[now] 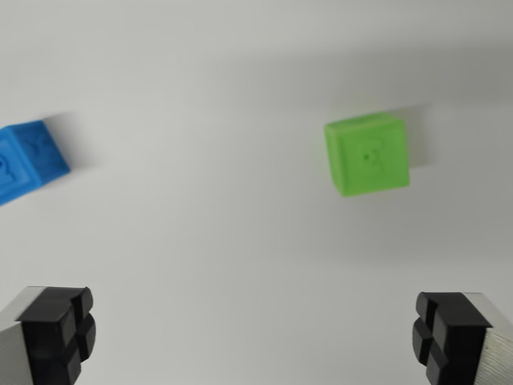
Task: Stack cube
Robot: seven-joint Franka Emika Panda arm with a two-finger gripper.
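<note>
Wrist view, looking down on a plain white table (240,241). The picture is slightly smeared, so edges are soft.

Gripper (256,337): the two black pads stand wide apart, one at 7 o'clock of the picture and one at 5 o'clock, with nothing between them but bare table. It holds nothing.

Green cube (368,155): sits at about 2 o'clock from the picture centre, flat on the table, rotated a little off square to the view. It is whole in view, well apart from both pads, and lies beyond the line between them.

Blue cube (26,160): at 9 o'clock, cut by the wrist view's left edge, so only part of it shows. Also rotated, more strongly than the green. Well apart from the green cube.

Judgement: no cube is picked yet; the task is at its start. Which cube is meant to go on top cannot be told from here.

Risks:
- Neither cube is centred between the pads. A descent from this pose would close on empty table or land a pad on a cube's top face.
- Both cubes are skewed relative to the pads. Closing without turning the wrist would catch corners, and the cube could twist or squirt out.
- The blue cube is half out of view, so its position is poorly known; a move toward it could knock it away.
- A skewed grasp would carry through to a crooked, unstable stack.
</note>
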